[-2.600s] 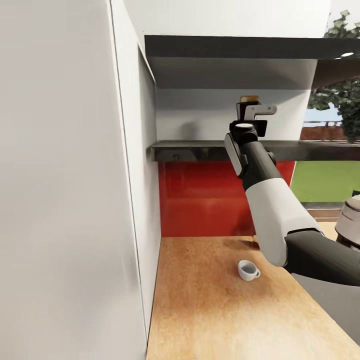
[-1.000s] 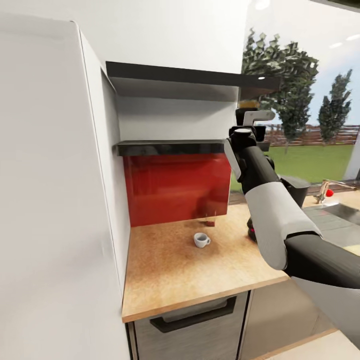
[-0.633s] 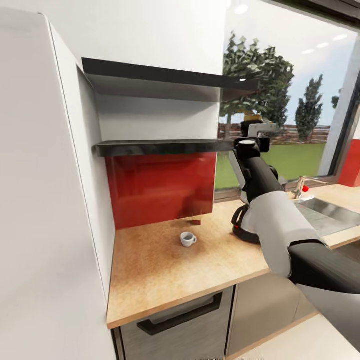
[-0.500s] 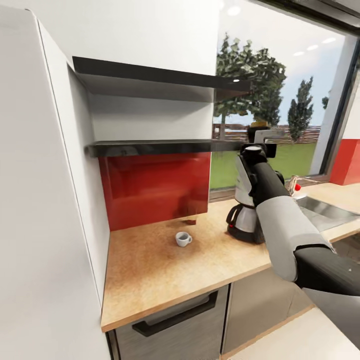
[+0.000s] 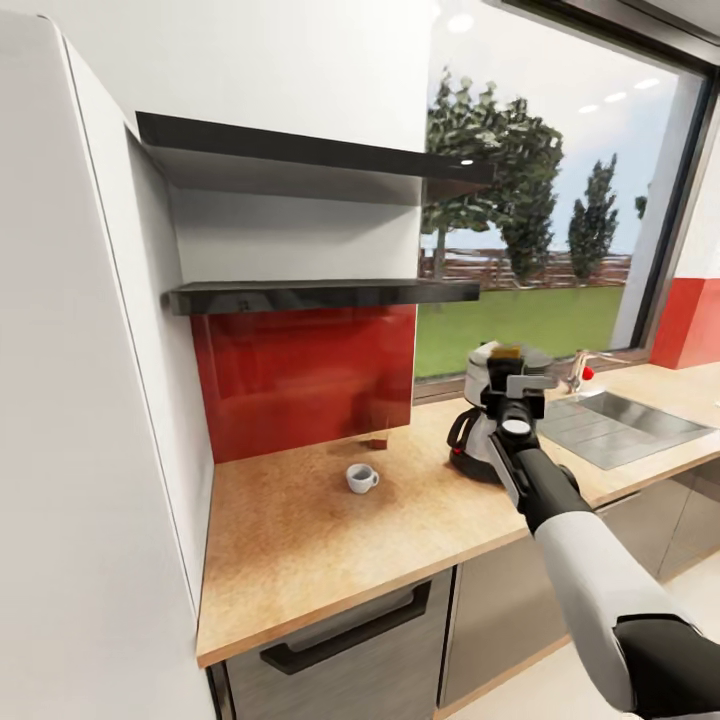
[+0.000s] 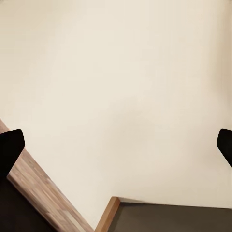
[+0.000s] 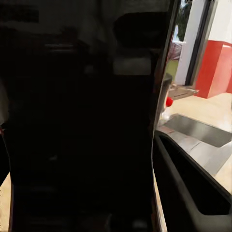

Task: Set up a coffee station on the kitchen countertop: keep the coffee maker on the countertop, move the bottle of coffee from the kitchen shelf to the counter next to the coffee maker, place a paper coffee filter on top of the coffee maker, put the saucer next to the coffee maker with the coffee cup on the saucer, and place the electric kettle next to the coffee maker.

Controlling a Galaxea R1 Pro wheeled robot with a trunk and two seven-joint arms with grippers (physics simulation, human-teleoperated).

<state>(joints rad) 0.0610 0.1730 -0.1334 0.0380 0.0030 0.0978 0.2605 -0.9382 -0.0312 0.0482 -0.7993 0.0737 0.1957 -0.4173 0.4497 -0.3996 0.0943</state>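
Kitchen, wooden countertop [image 5: 300, 540], steel sink [image 5: 625, 425], red splashback [image 5: 300, 380]

My right arm stretches forward from the lower right, white forearm narrowing into a black wrist, and my right pincer [image 5: 516, 378] is clamped round the bottle of coffee [image 5: 503, 353]. My left pincer [image 6: 116, 145] has its dark fingertips [image 6: 9, 145] spread wide apart.

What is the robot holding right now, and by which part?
The right tool grips the coffee jar around its body, the gold lid poking out above. The left tool is open and holds nothing.
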